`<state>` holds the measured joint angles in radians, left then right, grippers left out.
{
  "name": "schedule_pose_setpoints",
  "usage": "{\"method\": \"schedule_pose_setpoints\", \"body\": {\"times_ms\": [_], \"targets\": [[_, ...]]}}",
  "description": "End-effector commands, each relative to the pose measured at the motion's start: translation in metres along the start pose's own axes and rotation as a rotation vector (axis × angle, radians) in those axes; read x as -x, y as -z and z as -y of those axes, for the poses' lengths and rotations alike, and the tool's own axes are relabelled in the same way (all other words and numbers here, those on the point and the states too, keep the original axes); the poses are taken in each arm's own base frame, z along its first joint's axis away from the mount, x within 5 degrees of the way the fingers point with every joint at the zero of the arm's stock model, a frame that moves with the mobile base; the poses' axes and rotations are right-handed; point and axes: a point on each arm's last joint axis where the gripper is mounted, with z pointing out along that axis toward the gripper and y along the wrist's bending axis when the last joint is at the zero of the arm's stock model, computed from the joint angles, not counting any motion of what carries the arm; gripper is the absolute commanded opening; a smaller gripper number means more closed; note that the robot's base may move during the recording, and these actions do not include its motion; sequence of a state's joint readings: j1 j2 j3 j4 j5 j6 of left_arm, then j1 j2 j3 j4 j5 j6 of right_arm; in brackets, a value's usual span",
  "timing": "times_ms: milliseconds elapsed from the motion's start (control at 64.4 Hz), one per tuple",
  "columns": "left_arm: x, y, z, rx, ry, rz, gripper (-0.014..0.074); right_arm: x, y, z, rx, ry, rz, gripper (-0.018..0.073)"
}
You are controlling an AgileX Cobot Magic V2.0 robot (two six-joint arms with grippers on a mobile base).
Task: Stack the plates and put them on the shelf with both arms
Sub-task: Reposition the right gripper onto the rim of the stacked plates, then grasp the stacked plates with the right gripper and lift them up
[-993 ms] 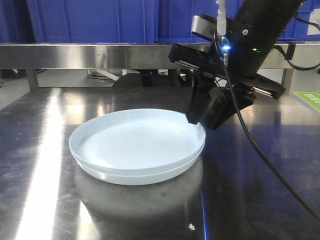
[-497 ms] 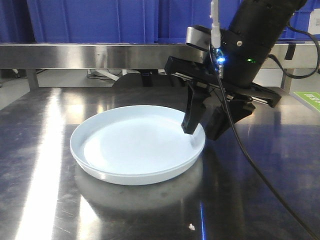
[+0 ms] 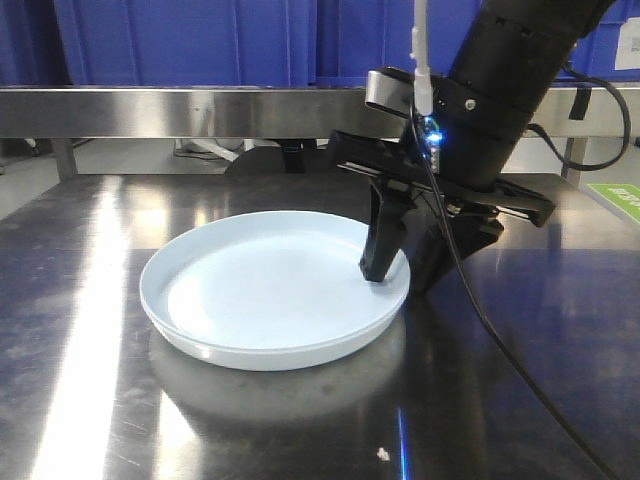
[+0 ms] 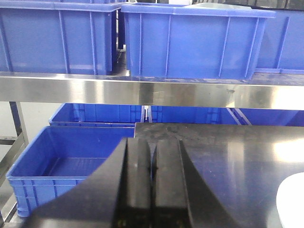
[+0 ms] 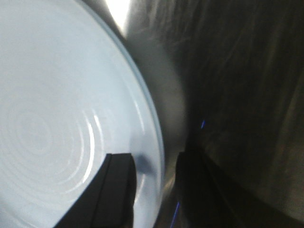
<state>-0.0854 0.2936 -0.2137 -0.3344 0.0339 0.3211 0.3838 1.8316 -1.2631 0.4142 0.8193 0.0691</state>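
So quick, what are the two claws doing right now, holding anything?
Left gripper: shut, holding nothing.
Right gripper: open, fingers astride the rim of the plates, not clamped.

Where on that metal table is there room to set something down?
Bare table lies left of the plates, in front of them, and behind them up to the shelf rail. It's crowded at the plates' right rim: the right hand straddles it, and its cable trails forward.
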Motion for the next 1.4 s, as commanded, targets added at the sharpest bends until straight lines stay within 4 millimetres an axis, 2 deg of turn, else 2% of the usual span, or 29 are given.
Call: {"method": "schedule_pose_setpoints", "body": {"times_ms": [0,124,186,388,574,853,993,1241,1381], "targets": [[0.019,0.001,-0.002,0.024,0.006,0.105,0.0080,0.005,0.018,-0.012,0.047,-0.003,0.071,0.0354],[0.019,0.001,-0.002,0.024,0.006,0.105,0.0080,0.004,0.017,-0.015,0.059,-0.037,0.072,0.0348],[0.019,0.001,-0.002,0.024,0.006,0.105,0.0080,0.004,0.017,-0.015,0.060,-0.053,0.070,0.0313],[0.019,0.001,-0.002,0.024,0.006,0.105,0.0080,0.004,0.017,-0.015,0.061,-0.087,0.070,0.0040],[0.019,0.001,-0.002,0.024,0.006,0.105,0.0080,0.005,0.023,-0.017,0.069,-0.089,0.098,0.0057],[0.019,0.001,-0.002,0.024,0.006,0.105,0.0080,0.004,0.060,-0.025,0.113,-0.066,0.232,0.0057],[0.019,0.001,-0.002,0.024,0.006,0.105,0.0080,-0.001,0.072,-0.025,0.116,-0.046,0.287,0.0057],[0.019,0.001,-0.002,0.024,0.006,0.105,0.0080,-0.020,0.099,-0.011,0.035,0.106,0.487,0.0057],[0.019,0.001,-0.002,0.024,0.006,0.105,0.0080,-0.035,0.125,0.015,0.015,0.057,0.667,0.0057]]}}
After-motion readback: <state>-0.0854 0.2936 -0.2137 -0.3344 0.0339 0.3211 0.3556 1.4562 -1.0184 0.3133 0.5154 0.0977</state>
